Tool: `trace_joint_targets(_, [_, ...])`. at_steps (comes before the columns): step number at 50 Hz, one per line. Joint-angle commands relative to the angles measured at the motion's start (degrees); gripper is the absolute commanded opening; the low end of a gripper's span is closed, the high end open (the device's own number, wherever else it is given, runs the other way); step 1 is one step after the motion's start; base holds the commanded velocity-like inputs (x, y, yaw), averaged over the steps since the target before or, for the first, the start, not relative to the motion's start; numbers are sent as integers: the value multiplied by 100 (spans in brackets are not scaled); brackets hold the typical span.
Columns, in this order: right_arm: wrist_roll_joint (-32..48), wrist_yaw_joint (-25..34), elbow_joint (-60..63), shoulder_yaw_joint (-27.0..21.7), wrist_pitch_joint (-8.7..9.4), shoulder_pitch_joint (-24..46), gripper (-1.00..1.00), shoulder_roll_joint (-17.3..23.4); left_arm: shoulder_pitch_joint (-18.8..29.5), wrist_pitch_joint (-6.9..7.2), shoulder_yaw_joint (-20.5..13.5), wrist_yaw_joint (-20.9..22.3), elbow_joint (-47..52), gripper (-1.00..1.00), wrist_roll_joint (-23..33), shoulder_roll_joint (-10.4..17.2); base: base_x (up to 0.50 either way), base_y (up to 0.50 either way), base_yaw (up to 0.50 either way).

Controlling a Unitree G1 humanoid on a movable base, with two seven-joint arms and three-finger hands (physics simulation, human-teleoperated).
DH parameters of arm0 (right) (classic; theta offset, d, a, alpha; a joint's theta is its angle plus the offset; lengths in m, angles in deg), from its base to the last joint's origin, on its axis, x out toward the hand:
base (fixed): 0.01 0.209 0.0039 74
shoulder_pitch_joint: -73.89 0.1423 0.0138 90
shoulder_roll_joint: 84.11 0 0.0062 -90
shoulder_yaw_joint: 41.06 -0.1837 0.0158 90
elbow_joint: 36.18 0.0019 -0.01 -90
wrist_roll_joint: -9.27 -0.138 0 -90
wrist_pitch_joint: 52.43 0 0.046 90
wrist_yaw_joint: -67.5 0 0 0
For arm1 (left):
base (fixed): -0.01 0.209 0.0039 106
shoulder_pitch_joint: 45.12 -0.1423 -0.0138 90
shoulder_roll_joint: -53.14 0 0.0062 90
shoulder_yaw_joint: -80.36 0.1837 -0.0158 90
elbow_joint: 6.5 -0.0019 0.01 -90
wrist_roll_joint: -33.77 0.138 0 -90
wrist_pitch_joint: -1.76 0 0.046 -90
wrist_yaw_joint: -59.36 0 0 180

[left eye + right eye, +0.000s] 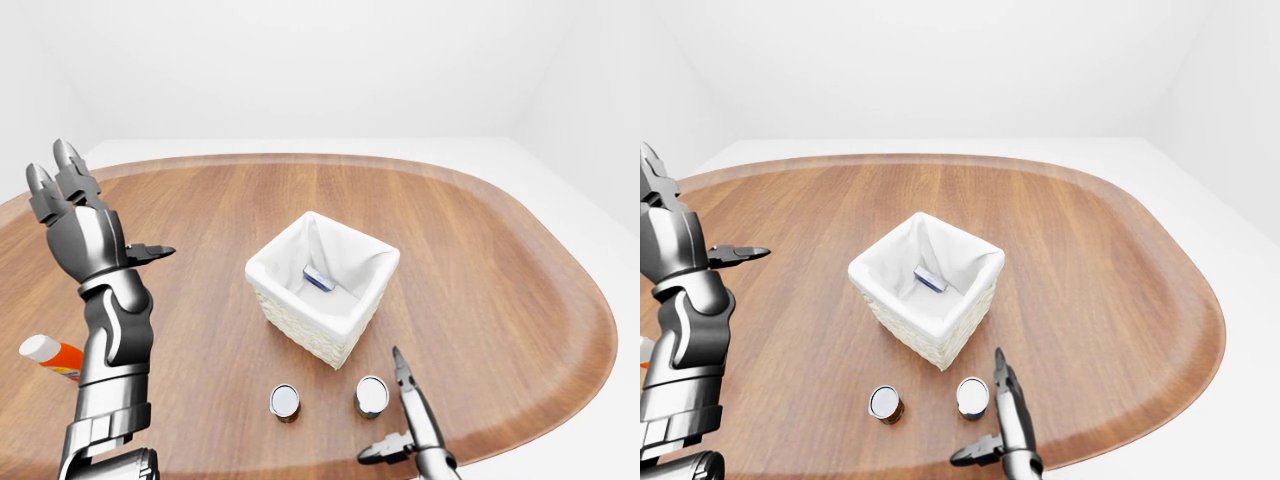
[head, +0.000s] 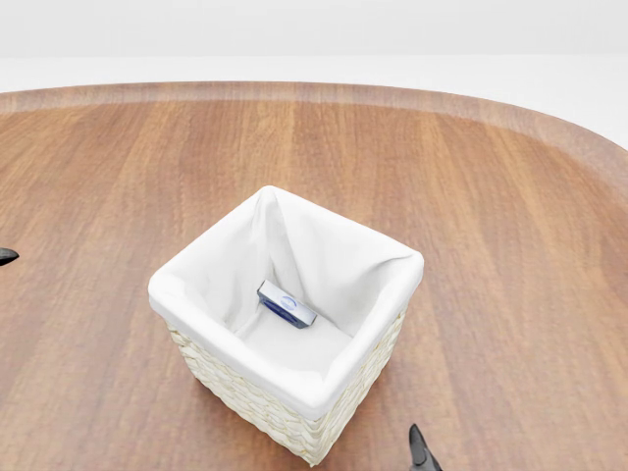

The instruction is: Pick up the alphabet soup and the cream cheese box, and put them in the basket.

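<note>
A white-lined woven basket (image 1: 303,322) stands in the middle of the wooden table (image 1: 500,270). A small blue and white box (image 2: 287,305), which looks like the cream cheese box, lies inside it on the liner. Two cans with silver lids stand below the basket in the left-eye view. The left can (image 1: 884,405) shows a red label, and I cannot tell which of the two is the alphabet soup. My right hand (image 1: 386,408) is open at the bottom edge, just right of the right can (image 1: 371,396). My left hand (image 1: 105,210) is raised at the left, open and empty.
An orange bottle with a white cap (image 1: 48,357) lies at the left edge, partly behind my left forearm. The table's raised rim curves round the right side and the top of the view.
</note>
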Motion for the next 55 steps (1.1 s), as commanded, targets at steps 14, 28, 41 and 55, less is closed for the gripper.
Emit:
trace_joint_targets(14, [-11,-55,-584,-15,0,395,100,-100,3,-3,-4,1,0,100,-5,2,0,0,0])
trace_joint_targets(28, [277,-204,-1151,-80,0,646,100,-234,-18,29,-18,39,82,100,-18,-3,0,0,0])
trace_joint_targets(41, [349,-212,-1051,-18,0,655,100,-279,10,-21,-6,-16,-21,100,-33,6,0,0,0])
trace_joint_targets(55, [290,-148,-698,93,0,707,100,-284,-19,4,-12,20,47,100,-22,-2,0,0,0])
